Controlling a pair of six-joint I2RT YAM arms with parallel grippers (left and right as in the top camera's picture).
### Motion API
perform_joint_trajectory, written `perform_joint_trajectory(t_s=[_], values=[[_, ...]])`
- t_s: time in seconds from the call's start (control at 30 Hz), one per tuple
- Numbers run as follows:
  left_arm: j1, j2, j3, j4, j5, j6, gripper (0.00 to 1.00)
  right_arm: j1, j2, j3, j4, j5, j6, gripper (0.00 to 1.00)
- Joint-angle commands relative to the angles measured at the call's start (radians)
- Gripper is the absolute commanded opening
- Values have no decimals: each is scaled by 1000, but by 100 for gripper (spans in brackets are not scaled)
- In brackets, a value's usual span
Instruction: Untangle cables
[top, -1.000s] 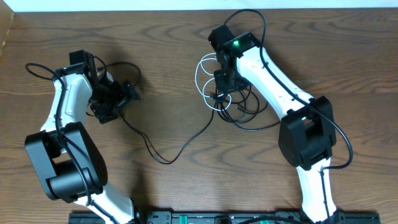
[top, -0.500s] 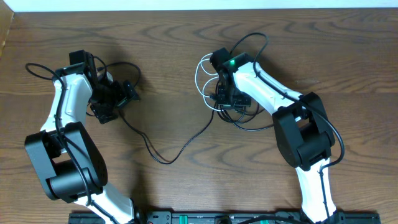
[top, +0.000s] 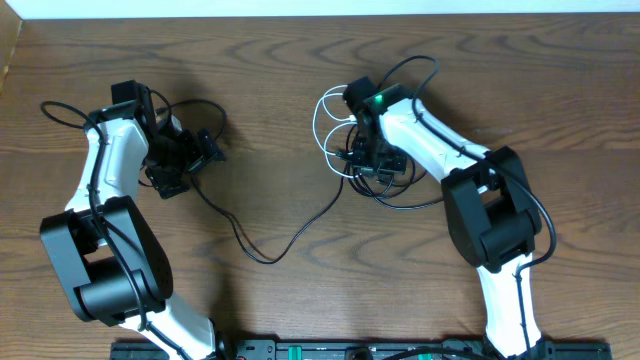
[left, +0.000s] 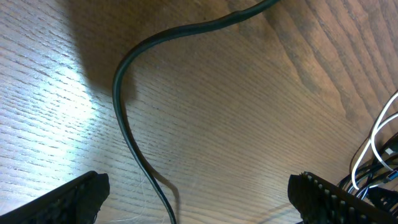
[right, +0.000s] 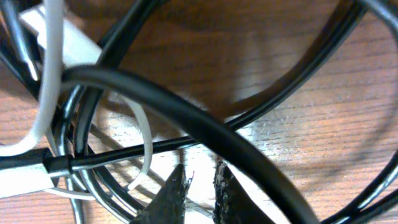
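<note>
A long black cable (top: 262, 255) runs from my left gripper (top: 196, 152) across the table to a tangle (top: 378, 172) of black cables and white cable loops (top: 326, 128). My left gripper is open, and in the left wrist view (left: 202, 208) the black cable (left: 124, 130) lies on the wood between its wide-apart fingers, untouched. My right gripper (top: 364, 160) sits low over the tangle. In the right wrist view (right: 200, 190) its fingers are almost together with only a narrow gap, among black loops (right: 186, 118) and a white cable (right: 50, 87).
The thicker black arm cords (top: 545, 225) arch beside each arm. A white strip (top: 320, 8) borders the table's far edge. The black rail (top: 330, 350) of the arm bases lies along the near edge.
My right arm has swung back and down, bringing its gripper a little toward the near side onto the tangle. The left arm and the long cable have not moved.
</note>
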Motion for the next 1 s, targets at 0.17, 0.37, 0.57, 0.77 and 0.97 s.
perform_joint_trajectory(t_s=[0.17,0.37,0.57,0.77,0.97], values=[[4,6,-2,-4,-9,-6,98,-32,-21,27,-2,-86,-9,24],[4,6,-2,-4,-9,-6,98,-34,-21,27,18,-128,-15,25],[4,6,-2,-4,-9,-6,98,-34,-21,27,43,-136,-15,26],[4,6,-2,-4,-9,-7,98,-39,-21,27,48,-213,-57,25],[4,6,-2,-4,-9,-10,98,-42,-21,24,101,-205,-55,23]])
